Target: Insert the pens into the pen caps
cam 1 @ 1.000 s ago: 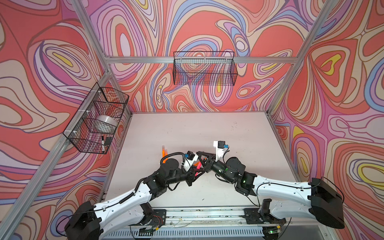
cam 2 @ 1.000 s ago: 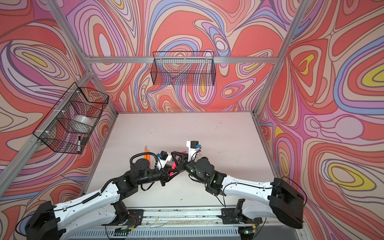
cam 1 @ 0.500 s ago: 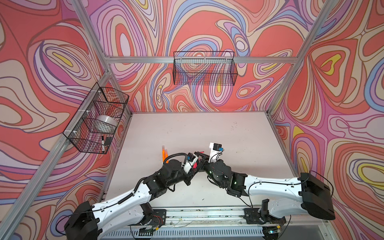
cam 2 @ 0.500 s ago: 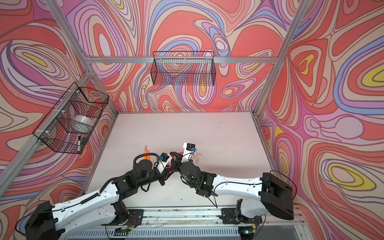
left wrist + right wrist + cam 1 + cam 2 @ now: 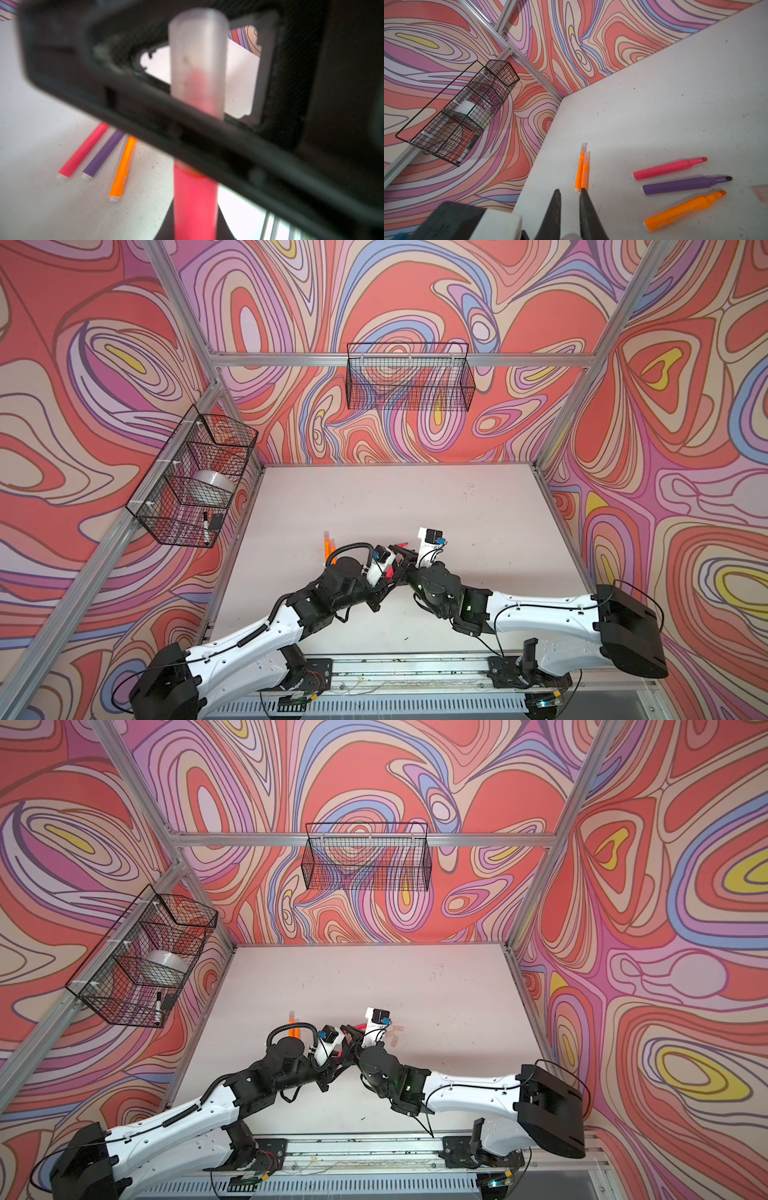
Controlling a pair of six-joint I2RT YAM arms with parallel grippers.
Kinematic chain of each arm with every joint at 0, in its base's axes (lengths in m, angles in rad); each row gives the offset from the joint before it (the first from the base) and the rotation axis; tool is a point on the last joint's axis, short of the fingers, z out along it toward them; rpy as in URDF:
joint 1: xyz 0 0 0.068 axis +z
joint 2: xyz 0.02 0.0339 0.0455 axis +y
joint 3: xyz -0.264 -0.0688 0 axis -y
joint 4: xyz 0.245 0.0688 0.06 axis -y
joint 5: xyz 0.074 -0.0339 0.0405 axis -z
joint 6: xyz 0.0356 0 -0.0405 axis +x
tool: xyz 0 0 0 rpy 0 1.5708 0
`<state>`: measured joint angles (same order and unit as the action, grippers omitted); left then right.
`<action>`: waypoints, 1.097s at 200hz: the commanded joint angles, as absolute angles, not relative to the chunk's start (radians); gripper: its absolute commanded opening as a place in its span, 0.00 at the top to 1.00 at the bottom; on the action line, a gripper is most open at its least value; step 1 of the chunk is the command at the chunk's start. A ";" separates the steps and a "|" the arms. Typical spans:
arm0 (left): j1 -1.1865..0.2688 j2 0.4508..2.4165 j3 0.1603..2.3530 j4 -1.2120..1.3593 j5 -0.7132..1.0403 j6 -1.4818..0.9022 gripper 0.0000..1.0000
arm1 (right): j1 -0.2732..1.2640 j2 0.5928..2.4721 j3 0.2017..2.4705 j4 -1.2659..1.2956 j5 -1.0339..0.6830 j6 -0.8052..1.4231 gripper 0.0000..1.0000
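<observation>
Both arms stretched low, left tool [image 5: 390,573] and right tool [image 5: 569,190] clamped, tips meeting.

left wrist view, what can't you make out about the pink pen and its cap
- Seam between cap and pink pen: left wrist view, a blurred dark bar of the right claw crosses it.
- Cap in the right wrist view: cut off by the bottom edge, between the fingers.
- Cap in both top views: too small, hidden among the wrists.

Far tabletop [image 5: 415,497] lies open; pens [image 5: 685,184] clutter near half.
</observation>
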<state>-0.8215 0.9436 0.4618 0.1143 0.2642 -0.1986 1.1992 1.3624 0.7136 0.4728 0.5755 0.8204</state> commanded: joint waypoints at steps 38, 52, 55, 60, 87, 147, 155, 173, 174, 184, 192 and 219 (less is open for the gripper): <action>-0.784 0.896 0.430 0.301 0.212 -0.288 1.00 | 1.292 1.292 0.646 0.343 0.442 0.803 0.97; -0.784 0.894 0.423 0.292 0.207 -0.291 1.00 | 1.292 1.268 0.636 0.331 0.465 0.793 0.92; -0.784 0.894 0.421 0.291 0.207 -0.291 1.00 | 1.292 1.264 0.635 0.327 0.468 0.792 0.90; -0.784 0.895 0.418 0.290 0.206 -0.293 1.00 | 1.290 1.255 0.636 0.320 0.476 0.789 0.87; -0.783 0.900 0.388 0.297 0.179 -0.303 1.00 | 1.286 1.209 0.622 0.287 0.524 0.780 0.69; -0.781 0.969 0.350 0.304 0.024 -0.380 1.00 | 1.283 1.062 0.553 0.193 0.634 0.779 0.52; -0.776 0.984 0.345 0.300 -0.001 -0.399 1.00 | 1.282 1.035 0.541 0.172 0.658 0.780 0.51; -0.737 1.025 0.339 0.269 -0.042 -0.460 1.00 | 1.278 0.972 0.523 0.116 0.720 0.775 0.48; -0.733 1.027 0.339 0.266 -0.042 -0.461 1.00 | 1.277 0.968 0.523 0.112 0.724 0.775 0.48; -0.691 1.054 0.334 0.246 -0.043 -0.504 1.00 | 1.274 0.932 0.519 0.068 0.764 0.777 0.46; -0.655 1.078 0.334 0.224 -0.042 -0.536 1.00 | 1.270 0.904 0.517 0.036 0.792 0.776 0.44; -0.579 1.179 0.365 0.139 -0.074 -0.610 1.00 | 1.255 0.835 0.517 -0.058 0.854 0.787 0.41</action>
<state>-0.6235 1.1095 0.3454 0.2348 -0.0143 -0.5034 1.2694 0.8837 0.5282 0.0692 0.7513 0.7860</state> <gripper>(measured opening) 0.175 0.583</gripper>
